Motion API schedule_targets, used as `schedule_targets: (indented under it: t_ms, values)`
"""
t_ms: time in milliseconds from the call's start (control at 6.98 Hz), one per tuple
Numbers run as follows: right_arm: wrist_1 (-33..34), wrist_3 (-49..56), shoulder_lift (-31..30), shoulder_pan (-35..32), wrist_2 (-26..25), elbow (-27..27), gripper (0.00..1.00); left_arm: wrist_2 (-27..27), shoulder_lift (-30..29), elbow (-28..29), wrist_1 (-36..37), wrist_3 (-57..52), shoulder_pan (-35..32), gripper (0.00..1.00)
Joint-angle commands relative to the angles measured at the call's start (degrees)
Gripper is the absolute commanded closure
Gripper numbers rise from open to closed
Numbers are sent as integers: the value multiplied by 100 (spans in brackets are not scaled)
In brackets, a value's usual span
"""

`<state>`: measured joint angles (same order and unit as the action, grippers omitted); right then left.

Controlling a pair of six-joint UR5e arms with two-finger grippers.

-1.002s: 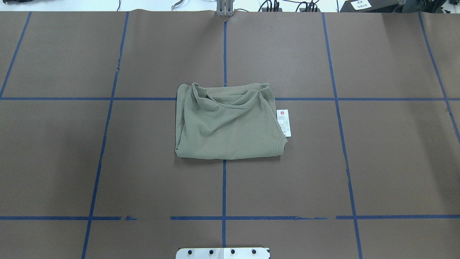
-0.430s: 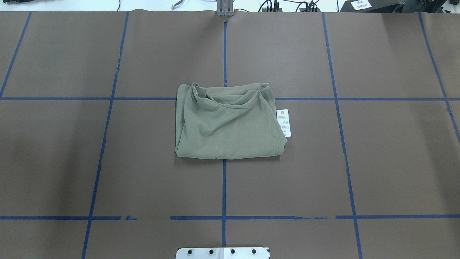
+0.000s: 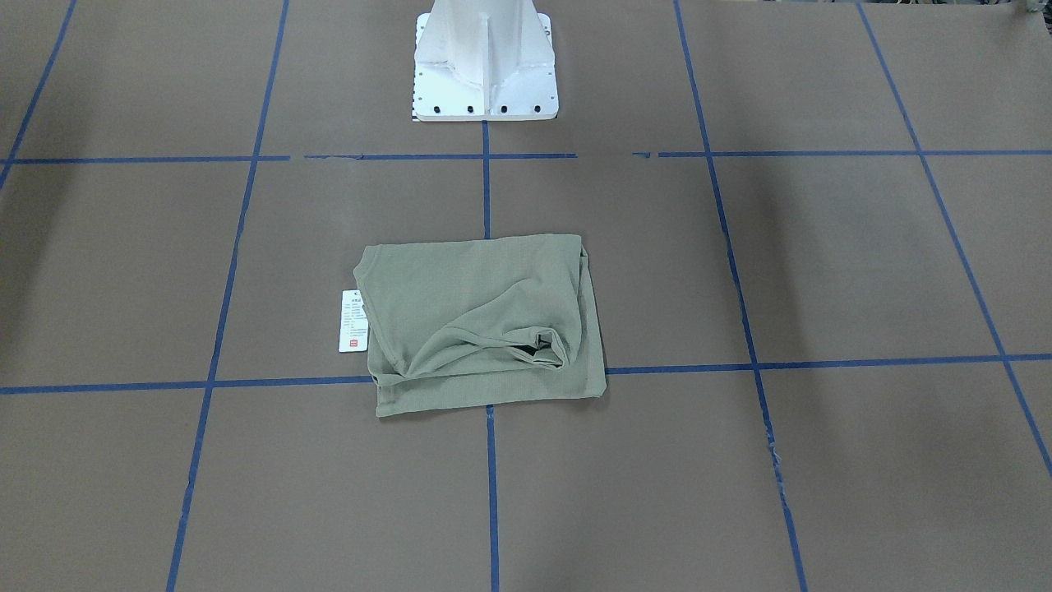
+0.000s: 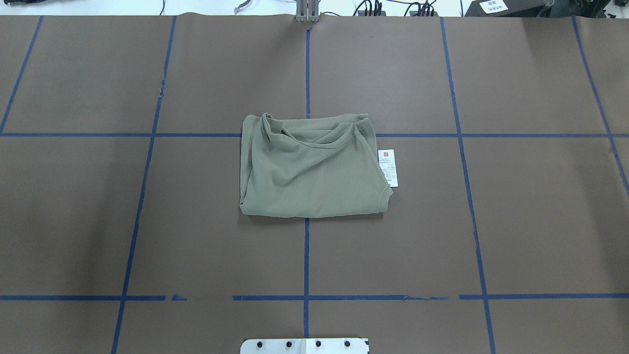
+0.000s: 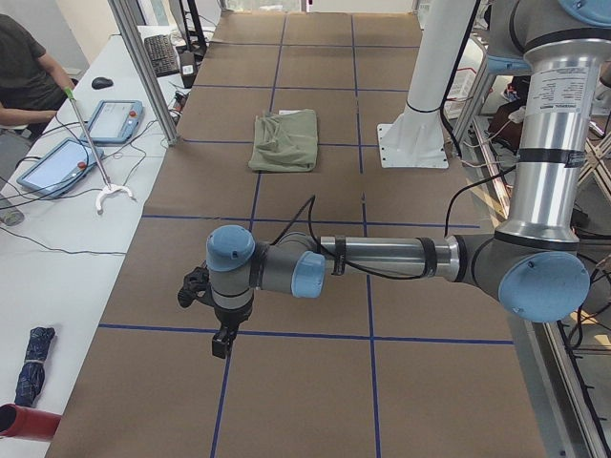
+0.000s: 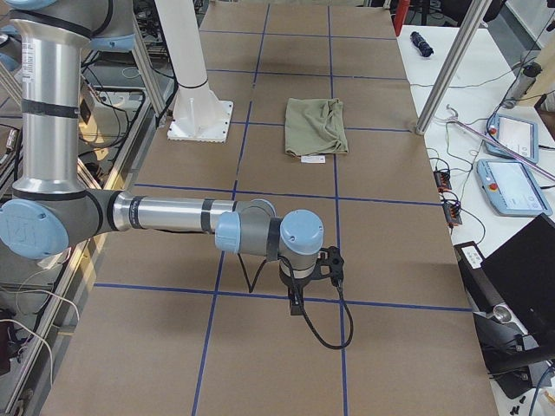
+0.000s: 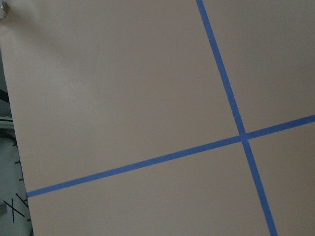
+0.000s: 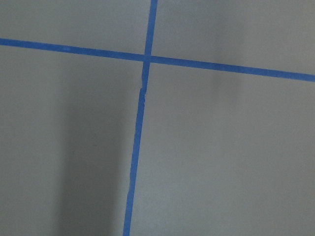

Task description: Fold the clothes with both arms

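Already folded shirt (image 4: 314, 169); left gripper (image 5: 221, 345) and right gripper (image 6: 297, 305) far off, jaw state indiscernible

No text legible, hang tag (image 4: 387, 167) well apart from left gripper (image 5: 221, 347) and right gripper (image 6: 297, 307), print too small.

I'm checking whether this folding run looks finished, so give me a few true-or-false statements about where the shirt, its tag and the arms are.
1. The shirt lies folded on the table. True.
2. The right arm touches the shirt. False: it reaches over bare table, far from the shirt.
3. The hang tag sticks out on the shirt's side toward the robot's right. True.
4. The shirt rests against the white pedestal. False: bare table lies between them.
5. The left arm is above the shirt. False: it is over bare table, well away.
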<state>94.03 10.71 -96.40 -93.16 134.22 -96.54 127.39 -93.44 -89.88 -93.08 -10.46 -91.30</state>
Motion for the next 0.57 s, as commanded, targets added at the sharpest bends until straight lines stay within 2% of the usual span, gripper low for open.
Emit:
schedule_targets:
  t_ms: [0,430]
  values:
    - [-33,-130,-81,0,52,21,0,128,323,-503,537,-17,7,0]
    - [-60,-157,-107,0,52,4,0,173,405,-363,211,-8,16,0]
